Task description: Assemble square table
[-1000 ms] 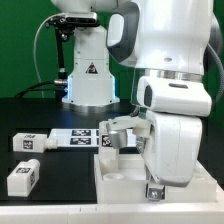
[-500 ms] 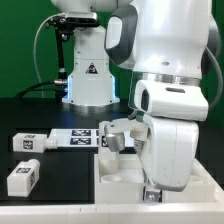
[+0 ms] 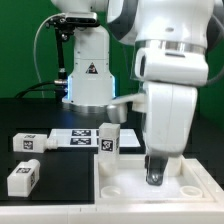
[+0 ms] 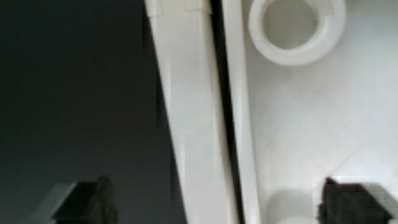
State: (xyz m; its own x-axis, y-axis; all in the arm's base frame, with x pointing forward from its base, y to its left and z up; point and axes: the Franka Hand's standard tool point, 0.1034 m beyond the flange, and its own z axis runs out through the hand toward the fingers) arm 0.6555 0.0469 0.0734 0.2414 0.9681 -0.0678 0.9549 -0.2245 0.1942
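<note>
the square table top [image 3: 120,190], lying flat on the surface [image 3: 65,185] at the lower right of the exterior view, looks light, stiff and slippery plastic, best pinched across its thin edge, over which the fingers [image 4: 80,200] hang spread, empty.

One upright leg [image 3: 108,141] blocked the exterior view's left of my claw [image 3: 153,176]; over the top [image 3: 125,180] I had open room.
</note>
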